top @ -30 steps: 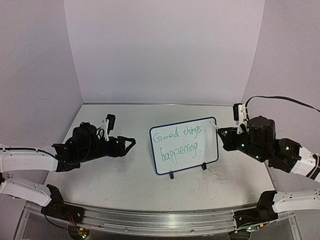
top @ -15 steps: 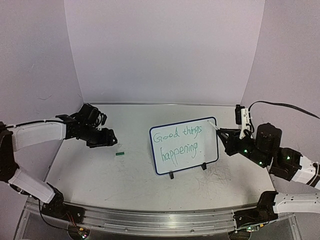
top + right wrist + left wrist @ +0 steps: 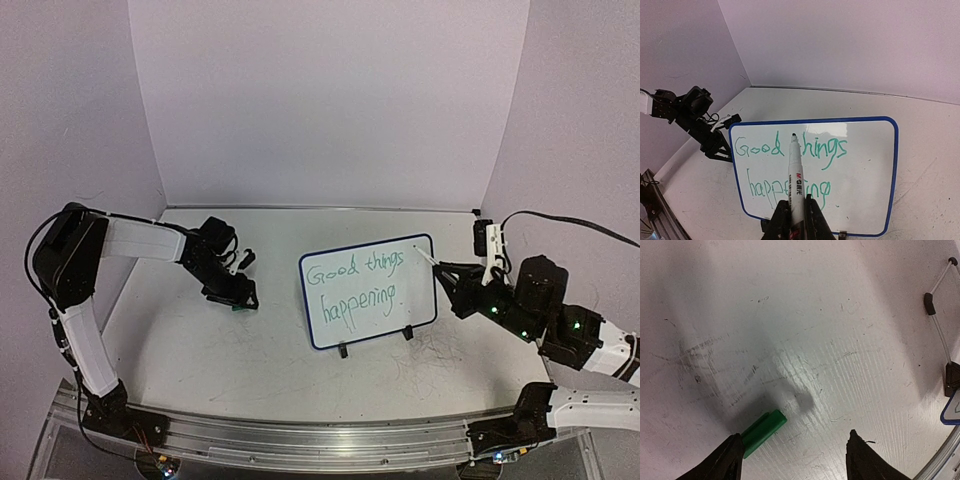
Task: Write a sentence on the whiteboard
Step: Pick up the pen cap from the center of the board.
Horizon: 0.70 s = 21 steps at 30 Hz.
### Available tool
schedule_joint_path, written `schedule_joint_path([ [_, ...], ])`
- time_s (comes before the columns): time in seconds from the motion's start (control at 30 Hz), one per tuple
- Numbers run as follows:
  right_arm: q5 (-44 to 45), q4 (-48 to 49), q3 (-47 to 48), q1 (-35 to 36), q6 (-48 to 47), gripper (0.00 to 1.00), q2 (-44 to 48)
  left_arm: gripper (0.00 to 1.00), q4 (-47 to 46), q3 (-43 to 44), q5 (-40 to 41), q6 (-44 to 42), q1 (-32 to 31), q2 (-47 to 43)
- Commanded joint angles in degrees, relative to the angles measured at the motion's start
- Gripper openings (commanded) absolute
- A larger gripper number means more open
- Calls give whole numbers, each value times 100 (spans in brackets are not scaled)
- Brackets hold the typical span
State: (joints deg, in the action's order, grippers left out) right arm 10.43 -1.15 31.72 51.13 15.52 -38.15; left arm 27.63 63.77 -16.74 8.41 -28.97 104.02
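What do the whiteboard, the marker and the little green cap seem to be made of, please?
The whiteboard: glossy white surface, likely coated, catching light; thin blue rim, probably plastic. The marker: smooth white plastic barrel with printed lettering. The green cap: matte moulded plastic by its look, evenly coloured.

My left tool (image 3: 240,297) hangs low, aimed toward 4 o'clock, jaws spread wide. My right tool (image 3: 442,269) aims toward 10 o'clock, pinched tight on a marker (image 3: 795,180).

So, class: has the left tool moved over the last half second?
Yes. The left tool has swung right, toward the whiteboard, and now sits over the green cap.
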Motion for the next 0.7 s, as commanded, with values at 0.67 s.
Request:
schedule_joint_path([
  [0.67,-320,390,100,-3,140,0,-227,56,3,-240,381,-294,-18,-61],
])
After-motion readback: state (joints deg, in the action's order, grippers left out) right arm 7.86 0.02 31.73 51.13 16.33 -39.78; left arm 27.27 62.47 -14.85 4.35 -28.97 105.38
